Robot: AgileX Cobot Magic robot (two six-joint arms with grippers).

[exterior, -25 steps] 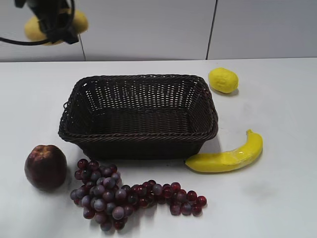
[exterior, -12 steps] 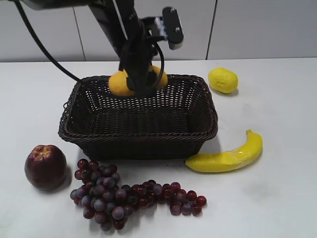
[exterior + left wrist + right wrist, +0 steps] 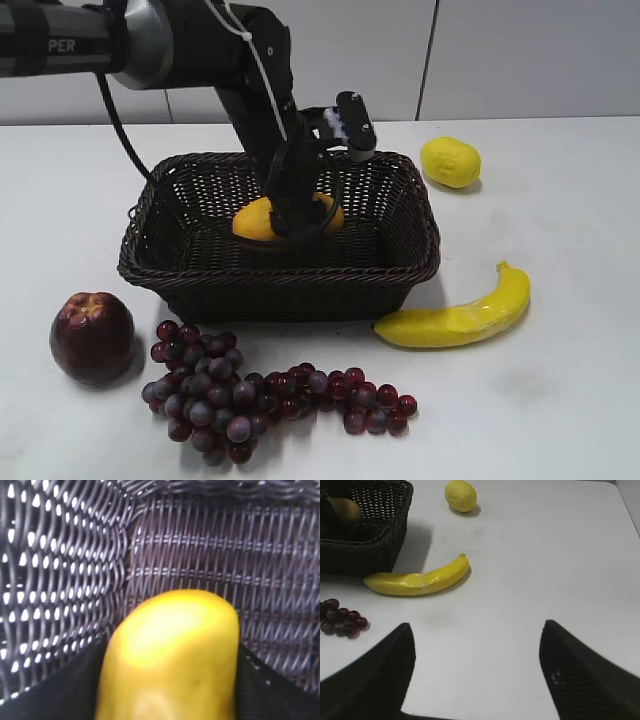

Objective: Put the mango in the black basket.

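Note:
The yellow-orange mango (image 3: pixel 254 220) sits low inside the black basket (image 3: pixel 280 296), near its floor. My left gripper (image 3: pixel 297 224) reaches down into the basket and is shut on the mango. In the left wrist view the mango (image 3: pixel 170 640) fills the space between the two black fingers (image 3: pixel 167 685), with the basket's woven wall (image 3: pixel 200 555) behind it. My right gripper (image 3: pixel 475 655) is open and empty above bare table. In its view the basket (image 3: pixel 365 545) is at the upper left with the mango (image 3: pixel 345 510) inside. The right gripper is out of the exterior view.
A lemon (image 3: pixel 450 161) lies to the back right of the basket. A banana (image 3: pixel 460 315) lies at its front right. A bunch of dark grapes (image 3: pixel 240 390) and a dark red apple (image 3: pixel 92 337) lie in front. The table is white.
The left arm swung from the upper left to over the basket, then lowered the mango from rim height down into it.

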